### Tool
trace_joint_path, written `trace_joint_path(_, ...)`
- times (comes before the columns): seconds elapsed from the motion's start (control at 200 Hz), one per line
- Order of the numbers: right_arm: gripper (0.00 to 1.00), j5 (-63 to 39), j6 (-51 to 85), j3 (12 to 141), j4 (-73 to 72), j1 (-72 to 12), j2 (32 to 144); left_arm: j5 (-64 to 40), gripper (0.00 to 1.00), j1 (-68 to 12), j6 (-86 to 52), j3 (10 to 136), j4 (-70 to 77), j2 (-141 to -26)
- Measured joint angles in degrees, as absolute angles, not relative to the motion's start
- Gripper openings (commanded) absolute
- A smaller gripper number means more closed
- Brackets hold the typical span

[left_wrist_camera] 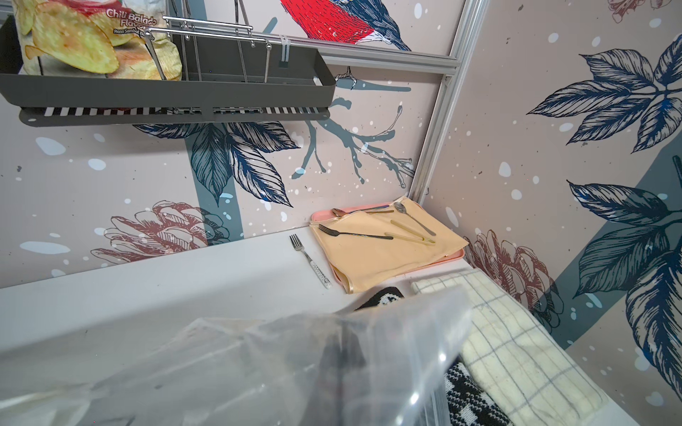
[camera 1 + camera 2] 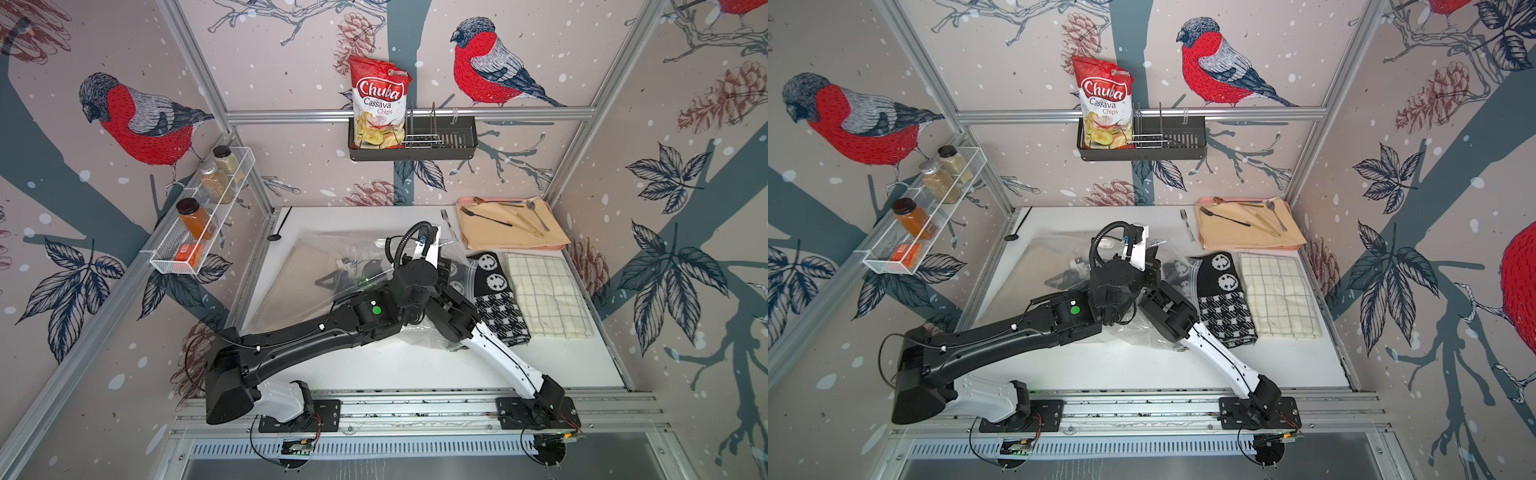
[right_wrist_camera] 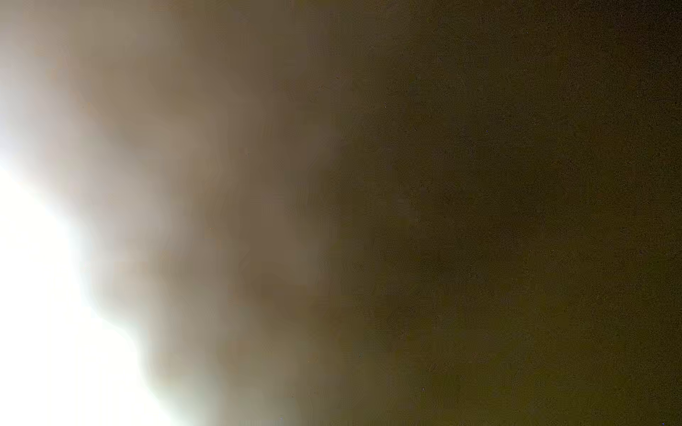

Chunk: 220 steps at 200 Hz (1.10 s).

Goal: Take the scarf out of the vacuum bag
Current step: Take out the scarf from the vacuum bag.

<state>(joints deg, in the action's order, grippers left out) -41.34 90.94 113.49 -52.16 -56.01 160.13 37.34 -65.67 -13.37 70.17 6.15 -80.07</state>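
Observation:
The vacuum bag (image 2: pixel 316 257) (image 2: pixel 1034 266) lies crinkled across the middle of the white table, with a beige folded cloth (image 2: pixel 303 266) inside it. A black-and-white knitted scarf (image 2: pixel 496 299) (image 2: pixel 1225 303) (image 1: pixel 468 402) lies at the bag's right edge. The plastic overlaps the scarf's left side. My left gripper (image 2: pixel 442 266) (image 1: pixel 340 343) is shut on the bag's upper film, which drapes over its fingers and is held raised. My right arm (image 2: pixel 453 311) reaches under the left arm and in through the bag mouth, and its jaws show through the clear film. The right wrist view is only a brown blur.
A cream checked cloth (image 2: pixel 548 295) lies right of the scarf. Behind it a yellow napkin (image 2: pixel 511 232) with cutlery sits on a pink tray. A fork (image 2: pixel 448 220) and a black spoon (image 2: pixel 276 232) lie on the table. Wall racks hold spice jars (image 2: pixel 199 216) and a chips bag (image 2: pixel 378 104).

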Motion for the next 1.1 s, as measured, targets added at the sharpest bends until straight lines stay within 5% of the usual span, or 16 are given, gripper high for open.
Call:
trace_joint_path(0.235, 0.65, -36.36, 71.18, 122.98, -19.18, -56.47, 156.73, 37.04, 0.00, -65.67, -13.45, 70.19, 7.18, -79.94)
trace_joint_path(0.385, 0.52, -32.27, 61.67, 129.47, -5.41, -56.71, 157.23, 36.99, 0.00, -65.67, -13.50, 70.19, 7.95, -79.88)
trace_joint_path(0.725, 0.43, -44.51, 81.76, 121.86, -39.44, -56.49, 162.34, 37.32, 0.00, -65.67, -13.30, 70.19, 7.64, -79.70)
trace_joint_path(0.906, 0.37, -45.69, 82.30, 121.58, -39.75, -56.45, 161.60, 37.30, 0.00, -65.67, -13.30, 70.19, 7.64, -79.33)
trace_joint_path(1.101, 0.18, -45.01, 75.59, 122.23, -30.46, -56.31, 160.09, 37.39, 0.00, -65.67, -13.30, 70.11, 7.70, -79.18)
